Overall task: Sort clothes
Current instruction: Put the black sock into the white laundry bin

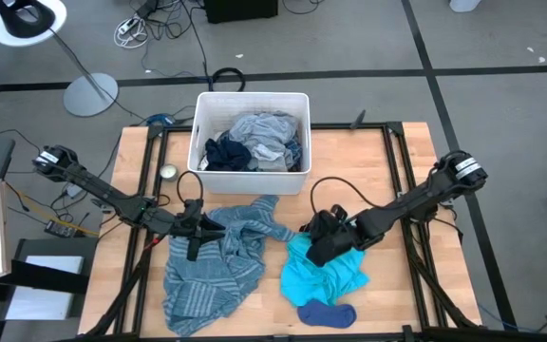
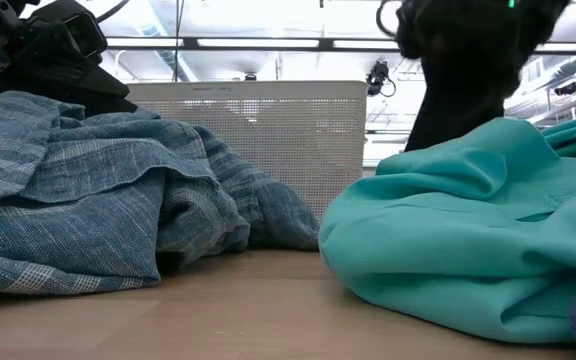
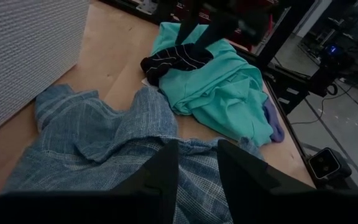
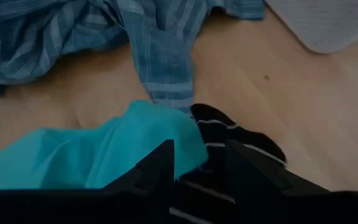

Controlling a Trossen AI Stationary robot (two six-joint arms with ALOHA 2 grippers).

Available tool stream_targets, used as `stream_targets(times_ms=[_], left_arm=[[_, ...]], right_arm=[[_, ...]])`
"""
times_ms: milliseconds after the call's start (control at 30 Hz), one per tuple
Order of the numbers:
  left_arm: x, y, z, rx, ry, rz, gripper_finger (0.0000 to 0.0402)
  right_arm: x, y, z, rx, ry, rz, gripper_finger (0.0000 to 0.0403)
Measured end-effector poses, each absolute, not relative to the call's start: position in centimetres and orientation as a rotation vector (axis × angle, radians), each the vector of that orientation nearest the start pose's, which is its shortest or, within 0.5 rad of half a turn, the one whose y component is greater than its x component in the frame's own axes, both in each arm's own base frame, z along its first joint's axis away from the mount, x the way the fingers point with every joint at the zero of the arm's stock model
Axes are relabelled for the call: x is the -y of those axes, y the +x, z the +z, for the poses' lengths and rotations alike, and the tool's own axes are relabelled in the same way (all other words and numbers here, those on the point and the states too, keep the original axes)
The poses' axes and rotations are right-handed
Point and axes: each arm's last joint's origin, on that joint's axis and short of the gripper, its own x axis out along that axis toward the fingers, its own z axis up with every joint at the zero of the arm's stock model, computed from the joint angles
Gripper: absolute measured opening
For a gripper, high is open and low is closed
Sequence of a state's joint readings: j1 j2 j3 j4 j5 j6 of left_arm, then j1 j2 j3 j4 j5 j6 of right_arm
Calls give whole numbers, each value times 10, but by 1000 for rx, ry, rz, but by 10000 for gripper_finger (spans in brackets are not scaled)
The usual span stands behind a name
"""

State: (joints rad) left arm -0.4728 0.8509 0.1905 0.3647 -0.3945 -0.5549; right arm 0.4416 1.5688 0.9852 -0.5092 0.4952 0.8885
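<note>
The grey-blue striped top (image 1: 212, 261) lies crumpled on the table's left half, and my left gripper (image 1: 193, 236) is open above it near its far edge. The turquoise garment (image 1: 323, 275) lies crumpled on the right half, with the navy white-striped piece (image 3: 176, 59) on its far edge. My right gripper (image 1: 326, 236) is part open over that piece. A dark blue sock (image 1: 327, 312) lies flat by the turquoise garment's near edge. A grey shirt (image 1: 266, 131) and a dark blue garment (image 1: 226, 155) lie in the white bin (image 1: 198, 142). My left gripper hovers over the striped top (image 3: 197, 163) with its two fingers apart, coming from above at a slant. The top lies slack on the table. My right gripper has its two fingers apart over the navy white-striped piece (image 4: 211, 144), pointing down from above. The piece is bunched under the fingers and rests on the turquoise garment's edge (image 4: 166, 134).
The white bin stands at the table's far edge, in the middle. A small round object (image 1: 168, 172) lies on the table left of the bin. Bare wood (image 1: 283, 214) shows between the two garments and the bin.
</note>
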Motion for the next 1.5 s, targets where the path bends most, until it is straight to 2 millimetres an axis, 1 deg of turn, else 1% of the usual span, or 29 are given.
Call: stream_targets(times_ms=[167,267,333,400,433,500,533,567,633,700,767,833,933,1033,1100,1200,1267,1333,1433,1500], left_arm=[[66,153,172,-281,-427,-1,117],[66,153,172,-281,-427,-1,117],[66,153,172,-281,-427,-2,117],[66,153,172,-281,-427,-2,117],[66,153,172,-281,-427,-2,117],[66,153,172,-281,-427,-2,117],[66,153,172,-281,-428,-2,117],[66,153,172,-281,-428,-1,117],[66,153,172,-281,-431,-1,117],[66,153,172,-280,-434,-1,117],[66,153,172,-280,-434,-1,117],[66,153,172,-280,-435,-1,117],[66,153,172,-279,-435,-1,117],[66,154,172,-277,-436,-2,117],[66,154,172,-277,-436,-2,117],[66,154,172,-277,-436,-2,117],[66,154,172,-276,-436,-2,117],[66,154,172,-276,-433,-3,117],[66,154,172,-277,-432,-3,117],[66,154,172,-276,-432,-3,117]], right_arm=[[-109,274,176,-804,322,-426,142],[-105,270,166,-813,302,-423,141],[-101,266,160,-850,311,-412,132],[-99,265,156,-886,333,-391,108],[-98,265,156,-894,345,-388,89],[-97,265,156,-903,353,-397,35],[-97,265,158,-914,344,-402,18],[-96,267,162,-921,329,-403,13],[-95,272,175,-930,308,-407,12],[-93,278,194,-946,275,-411,6],[-91,287,219,-942,222,-410,5],[-90,296,249,-904,158,-398,5],[-87,311,297,-790,59,-347,3],[-77,323,349,-635,-33,-328,3],[-66,328,378,-547,-70,-330,2],[-44,333,414,-405,-96,-367,2],[-26,336,431,-315,-114,-408,2],[-9,338,440,-248,-121,-446,2],[18,340,447,-181,-100,-486,6],[35,340,447,-176,-91,-513,11]])
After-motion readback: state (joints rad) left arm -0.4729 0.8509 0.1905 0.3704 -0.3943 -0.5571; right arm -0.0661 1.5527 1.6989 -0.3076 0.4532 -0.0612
